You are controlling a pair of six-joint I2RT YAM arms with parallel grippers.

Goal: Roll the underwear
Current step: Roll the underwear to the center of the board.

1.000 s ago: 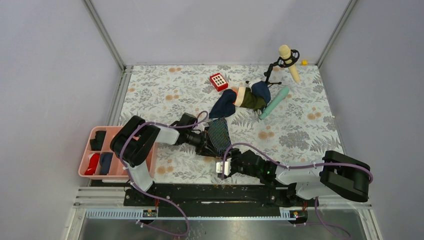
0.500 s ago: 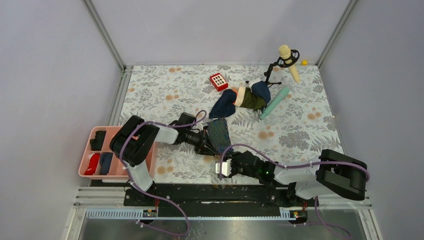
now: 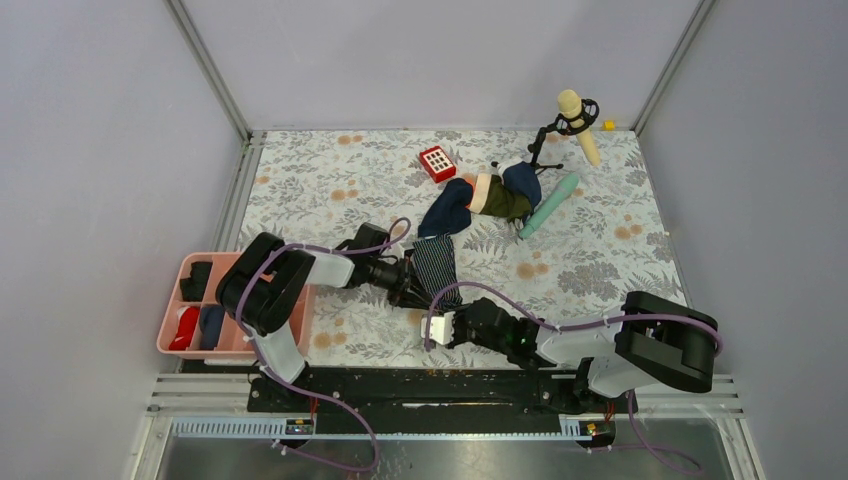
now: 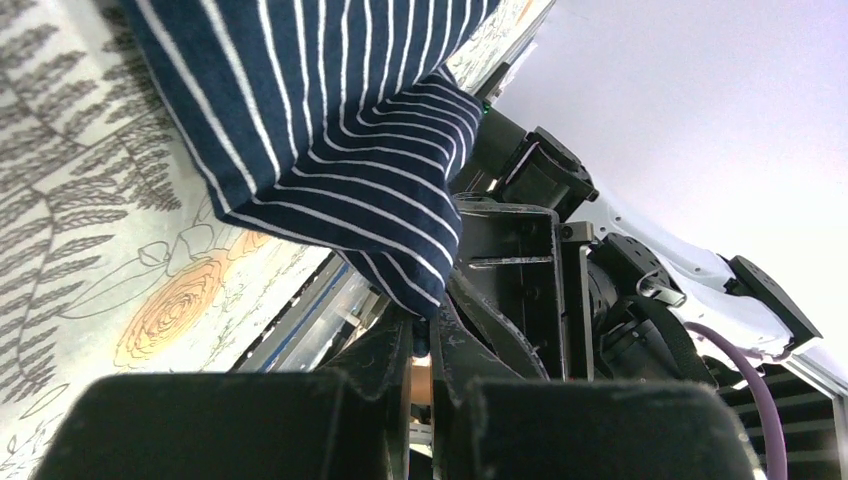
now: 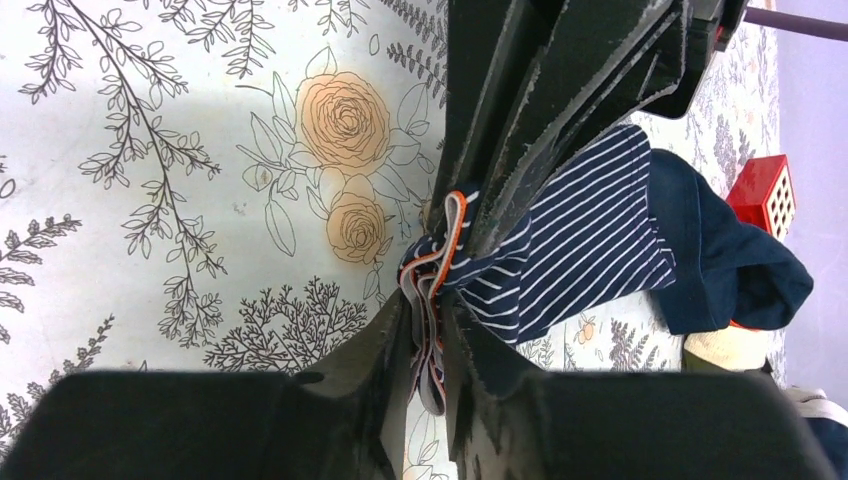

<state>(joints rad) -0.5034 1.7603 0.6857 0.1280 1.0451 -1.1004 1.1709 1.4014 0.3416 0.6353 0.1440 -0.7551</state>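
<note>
The left gripper [image 4: 422, 338], at the bottom centre of its wrist view, has its two black fingers pinched together on a hanging corner of the underwear [image 4: 330, 120], soft dark navy cloth boxer shorts with thin pale stripes. The cloth spreads from there towards the upper left of that frame. The right gripper [image 5: 430, 310], low in the middle of its own view, is clamped on a bunched fold of the same garment, with the grey, orange-edged elastic waistband [image 5: 445, 235] squeezed between its fingers. The left arm's fingers come down from the top of that frame to meet the cloth just above. From overhead the shorts sit a little left of centre, gathered between the two grippers, the right one at their lower edge. I judge the cloth light, limp and prone to sagging or unrolling, neither slippery nor fragile. The waistband is the firmest part, so holds at its two ends should keep an edge straight for rolling. Beyond the shorts, at the right of the right wrist view, a plain navy cloth [image 5: 730, 270] lies on the white floral table covering [image 5: 150, 150], touching or just beside the striped hem; I cannot tell which.
</note>
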